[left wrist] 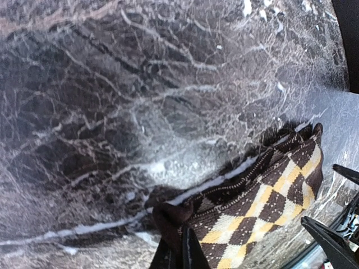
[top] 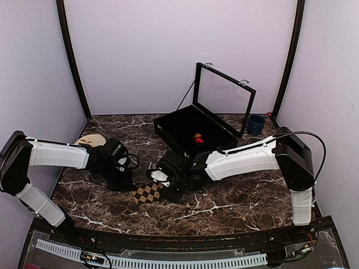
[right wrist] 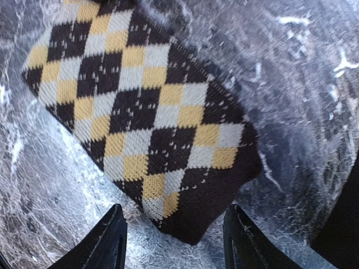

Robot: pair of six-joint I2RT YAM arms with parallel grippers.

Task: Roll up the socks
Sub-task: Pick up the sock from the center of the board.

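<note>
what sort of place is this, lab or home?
Probably a lab test booth: plain lilac walls close in a marble-pattern table, with the left arm and right arm mounted at its near edge.

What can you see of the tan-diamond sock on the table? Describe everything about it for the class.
The sock looks like knitted fabric, black with tan and cream diamonds crossed by pale dotted lines, and it has one plain dark end. It lies flat as a short strip on the marble table, between the two arms. The left tool appears shut on a dark corner. The right tool is open, with one finger on either side of the plain end.
</note>
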